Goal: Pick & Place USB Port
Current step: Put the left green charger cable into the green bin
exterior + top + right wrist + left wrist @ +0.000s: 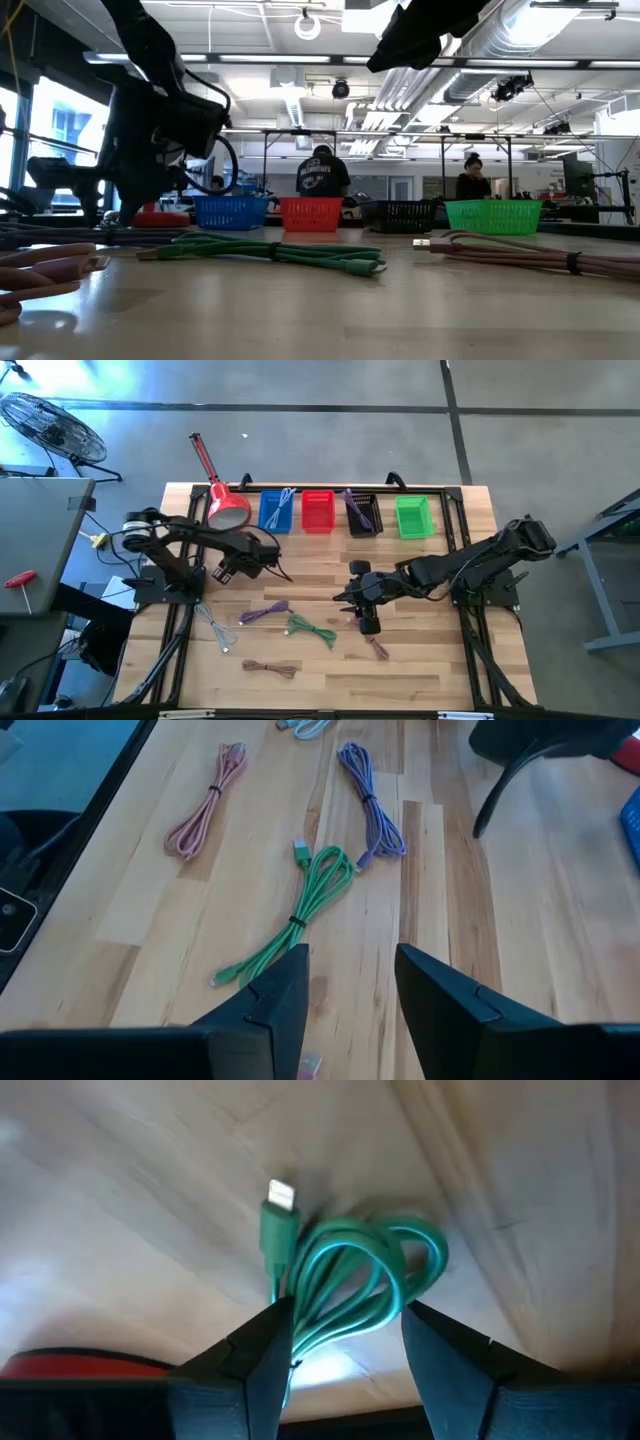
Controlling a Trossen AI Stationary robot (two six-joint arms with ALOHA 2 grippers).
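Note:
My left gripper (243, 566) stands near the blue basket (278, 510) and is closing on a coiled teal cable (350, 1270). Its plug (280, 1195) sticks out past the fingertips. My right gripper (352, 603) hovers open and empty over the table's middle. In the right wrist view (350, 955) it faces a green cable (300, 910) lying flat on the wood, which also shows in the high view (312, 628). Purple (262, 612), white (215, 625) and pink (270, 668) cables also lie on the table. My left gripper is closing on the teal cable's bundled strands (335, 1305) between its two fingers (265, 1335), across the coil. The loop end (420, 1245) and the plug reach out beyond the fingertips. The cable still lies on the table.
Red (317, 510), black (362, 515) and green (413, 517) baskets stand in a row at the far edge beside the blue one. A red desk lamp lies at their left. A short brown cable (377, 648) lies near my right gripper. People stand in the room behind (322, 175).

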